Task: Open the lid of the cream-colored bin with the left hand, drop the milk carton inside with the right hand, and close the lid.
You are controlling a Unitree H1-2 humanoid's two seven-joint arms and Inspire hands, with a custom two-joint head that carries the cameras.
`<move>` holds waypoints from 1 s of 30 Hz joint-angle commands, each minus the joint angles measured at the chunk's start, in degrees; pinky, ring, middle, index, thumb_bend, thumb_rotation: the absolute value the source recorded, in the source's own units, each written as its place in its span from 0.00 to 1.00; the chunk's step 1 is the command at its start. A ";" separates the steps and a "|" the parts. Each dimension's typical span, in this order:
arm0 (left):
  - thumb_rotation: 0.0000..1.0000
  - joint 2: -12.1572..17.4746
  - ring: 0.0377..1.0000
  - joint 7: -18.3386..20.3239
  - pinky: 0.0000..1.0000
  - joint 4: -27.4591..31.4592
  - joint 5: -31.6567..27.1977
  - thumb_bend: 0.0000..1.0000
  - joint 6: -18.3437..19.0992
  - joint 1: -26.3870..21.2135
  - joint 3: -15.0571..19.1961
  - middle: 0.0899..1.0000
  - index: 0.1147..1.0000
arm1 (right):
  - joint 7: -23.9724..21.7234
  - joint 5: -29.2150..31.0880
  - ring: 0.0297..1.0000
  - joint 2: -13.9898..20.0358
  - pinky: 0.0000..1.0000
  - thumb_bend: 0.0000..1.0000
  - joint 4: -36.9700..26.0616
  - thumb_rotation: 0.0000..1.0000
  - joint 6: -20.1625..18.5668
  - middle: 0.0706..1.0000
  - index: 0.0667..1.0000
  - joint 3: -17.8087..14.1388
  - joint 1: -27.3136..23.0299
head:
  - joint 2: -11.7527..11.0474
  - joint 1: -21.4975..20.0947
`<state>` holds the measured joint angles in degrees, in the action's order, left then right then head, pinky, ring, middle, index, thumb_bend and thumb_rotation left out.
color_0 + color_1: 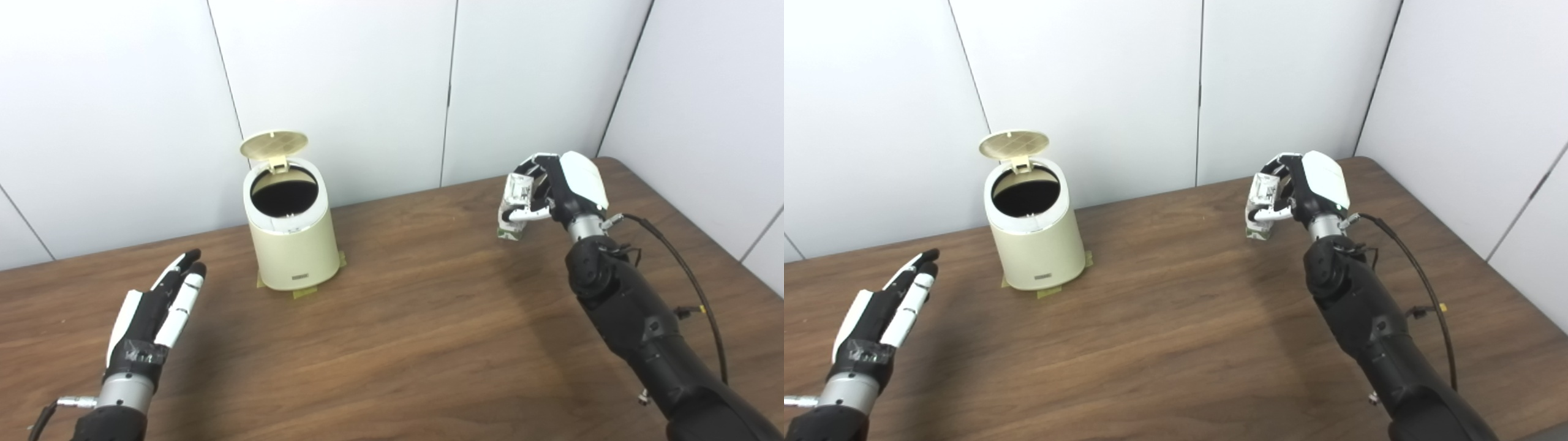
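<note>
The cream-colored bin stands at the back left of the wooden table. Its lid is up, tilted back on its hinge, and the dark inside shows. My left hand is open and empty, fingers stretched flat, low over the table to the left of the bin and apart from it. My right hand is shut on the small white and green milk carton, holding it upright at the table's back right. Whether the carton's base touches the table I cannot tell.
Tape pieces hold the bin's base to the table. White wall panels stand close behind the table. A black cable runs along my right forearm. The table's right edge lies beside that arm.
</note>
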<state>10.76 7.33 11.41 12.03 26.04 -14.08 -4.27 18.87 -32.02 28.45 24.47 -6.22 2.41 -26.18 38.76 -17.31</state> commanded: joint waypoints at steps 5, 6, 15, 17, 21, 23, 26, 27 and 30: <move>0.89 0.33 0.97 -0.34 0.95 1.13 0.30 0.50 -1.32 -1.89 0.05 0.98 0.93 | 5.36 -1.08 0.37 0.98 0.29 0.49 -1.76 0.00 5.75 0.46 0.51 -0.89 -1.25 | -0.08 0.23; 0.89 0.34 0.97 -0.42 0.95 1.08 0.39 0.50 -1.63 -1.78 -0.05 0.98 0.93 | 5.51 -1.32 0.37 1.01 0.28 0.49 -2.77 0.00 6.34 0.46 0.51 -0.77 -1.03 | -0.21 0.54; 0.90 0.51 0.93 -0.65 0.88 2.07 2.97 0.46 -1.46 -0.81 -1.76 0.95 0.94 | 6.56 -7.46 0.36 -0.91 0.33 0.50 -16.90 0.00 9.38 0.47 0.47 1.56 0.32 | -0.60 4.26; 0.92 0.42 0.94 -0.81 0.89 1.88 3.18 0.45 -2.20 -0.56 -2.04 0.95 0.93 | 5.56 -8.27 0.36 -2.37 0.32 0.49 -21.25 0.00 9.94 0.48 0.48 2.28 0.19 | -0.72 5.13; 0.95 0.14 0.96 -1.14 0.92 1.72 4.30 0.46 -2.57 -0.17 -2.98 0.96 0.94 | 4.05 -8.61 0.36 -5.16 0.32 0.49 -26.80 0.00 11.81 0.47 0.49 3.41 -0.77 | -1.13 8.07; 0.96 0.02 0.97 -1.23 0.94 1.44 4.92 0.47 -2.87 -0.01 -3.36 0.96 0.94 | 3.24 -9.14 0.37 -6.89 0.30 0.49 -28.67 0.00 11.78 0.49 0.49 3.72 -1.53 | -1.09 8.80; 0.96 -0.57 0.98 -1.35 0.95 0.80 4.92 0.48 -3.14 0.21 -3.43 0.97 0.94 | 2.82 -10.29 0.38 -10.54 0.29 0.49 -30.52 0.00 11.72 0.49 0.49 4.50 -3.16 | -1.12 10.25; 0.96 -0.89 0.98 -1.44 0.96 0.62 4.90 0.48 -3.07 0.21 -3.44 0.97 0.94 | 3.08 -10.80 0.37 -11.67 0.29 0.49 -30.51 0.00 12.29 0.49 0.49 4.87 -3.79 | -1.09 10.90; 0.98 -1.76 0.99 -1.88 0.98 -0.04 5.47 0.49 -3.22 -0.05 -3.90 0.98 0.93 | 3.40 -12.24 0.39 -16.09 0.31 0.50 -30.68 0.00 12.45 0.49 0.48 6.33 -6.11 | -1.32 12.63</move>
<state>9.35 6.76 10.99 16.73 25.49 -12.09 -7.90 20.51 -43.33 13.74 -3.77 4.67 8.57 -28.03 37.36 -4.67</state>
